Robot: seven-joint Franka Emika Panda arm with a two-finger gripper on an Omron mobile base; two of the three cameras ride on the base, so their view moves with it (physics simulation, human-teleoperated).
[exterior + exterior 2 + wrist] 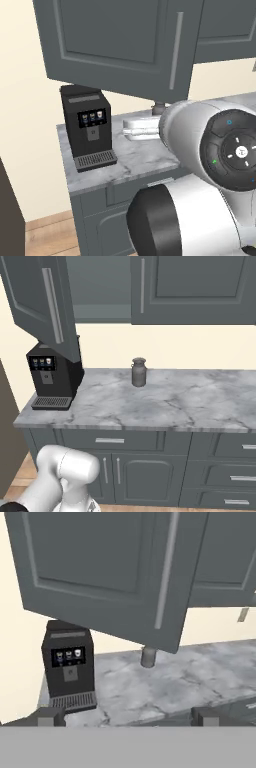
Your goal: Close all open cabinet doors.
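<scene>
The open cabinet door [42,306], a tall dark grey shaker panel with a long vertical silver bar handle [52,305], swings out over the counter at the upper left of the right base view, and takes up the top of the left base view [115,45] and of the hand view [100,572]. It looks a rigid, flat slab on hinges, likely to turn freely under a steady push rather than needing a grip; the broad face near the handle edge, far from the hinges, seems the best place to press, and the smooth bar would be slippery to pinch. Beside it at the upper right of the right base view, the neighbouring cabinet door [195,288] sits flush and shut. Between the two, the cabinet interior [97,286] stands exposed, with nothing to be seen on what shows of its shelf. Below, a black coffee machine [50,376] stands at the left end of the marble counter [175,401], and a small grey lidded milk can [139,372] sits upright near the centre, its contents hidden. The gripper [127,717] shows its two dark fingertips [50,716] well apart along the bottom of the hand view, spread wide and holding nothing, aimed forward and slightly down below the door and not touching it.
</scene>
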